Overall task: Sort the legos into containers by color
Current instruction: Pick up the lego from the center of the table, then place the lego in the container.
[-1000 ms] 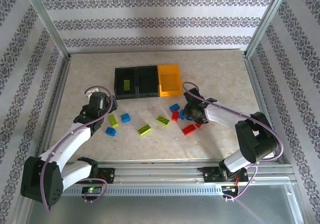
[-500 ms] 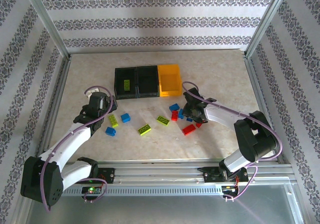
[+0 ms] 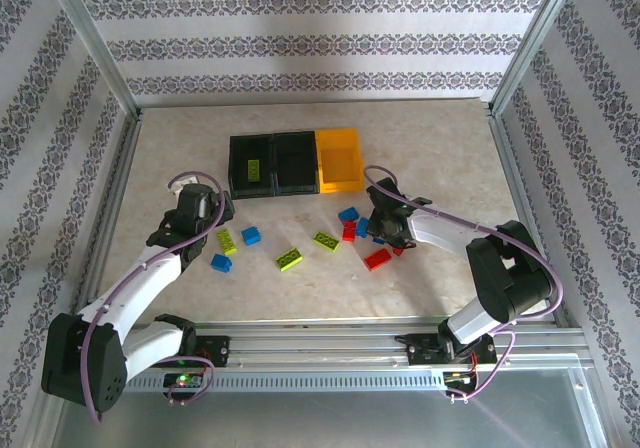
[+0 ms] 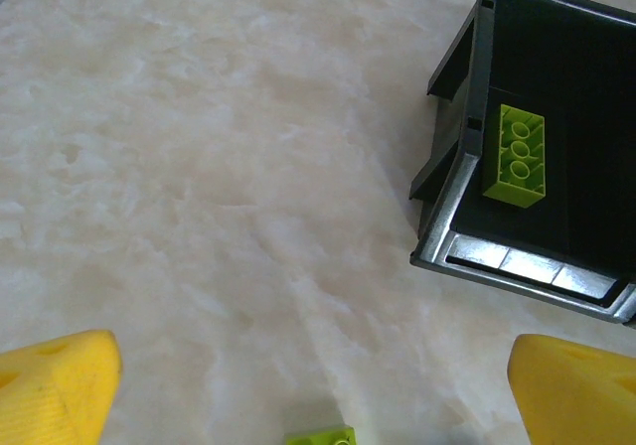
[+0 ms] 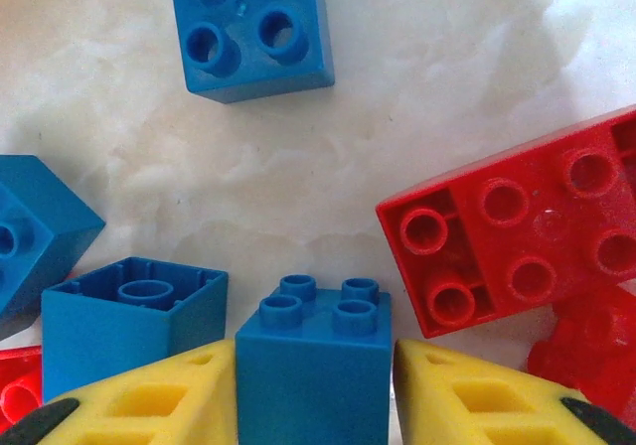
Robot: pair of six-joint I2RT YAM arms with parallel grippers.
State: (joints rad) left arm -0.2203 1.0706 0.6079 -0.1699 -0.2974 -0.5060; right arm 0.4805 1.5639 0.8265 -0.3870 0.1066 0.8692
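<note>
Top external: container row (image 3: 273,165) upper centre. Left black bin (image 4: 467,167) holds one lime brick (image 4: 515,155). Other legos lie loose on table below.

Left gripper (image 4: 318,385): jaws wide apart, empty, near that bin.

Right gripper (image 5: 316,390): closing around blue 2x2 brick (image 5: 313,361), lower centre of right wrist view, inside blue-red cluster.

Risks:
- Overturned blue brick (image 5: 129,316) just beside lower-left finger (image 5: 149,405), red brick (image 5: 517,226) close at right; lift could drag either.
- Smooth sides could let brick slip.

Versus earlier: right jaws narrowed around brick. Left arm and loose legos unchanged.
</note>
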